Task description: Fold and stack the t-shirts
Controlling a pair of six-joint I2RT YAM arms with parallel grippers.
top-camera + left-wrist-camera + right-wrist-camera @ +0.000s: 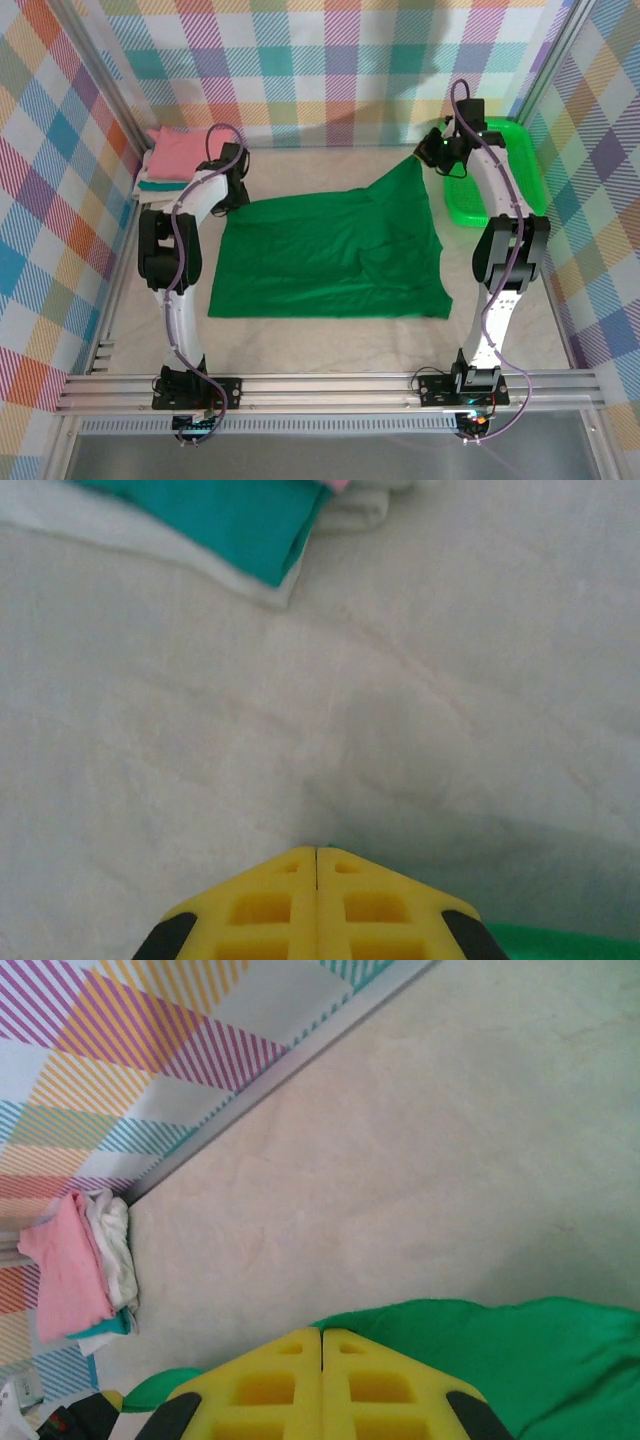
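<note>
R fingers [262,1390] on green tee [560,1360] corner

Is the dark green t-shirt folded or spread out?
Spread, not folded: the green t-shirt lies open, its far right corner raised at the right end effector.

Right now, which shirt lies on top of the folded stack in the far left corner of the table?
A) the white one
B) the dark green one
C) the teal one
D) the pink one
D: seen from above, the pink shirt lies on top of the stack, and the other folded shirts peek out only along its near edge.
</note>
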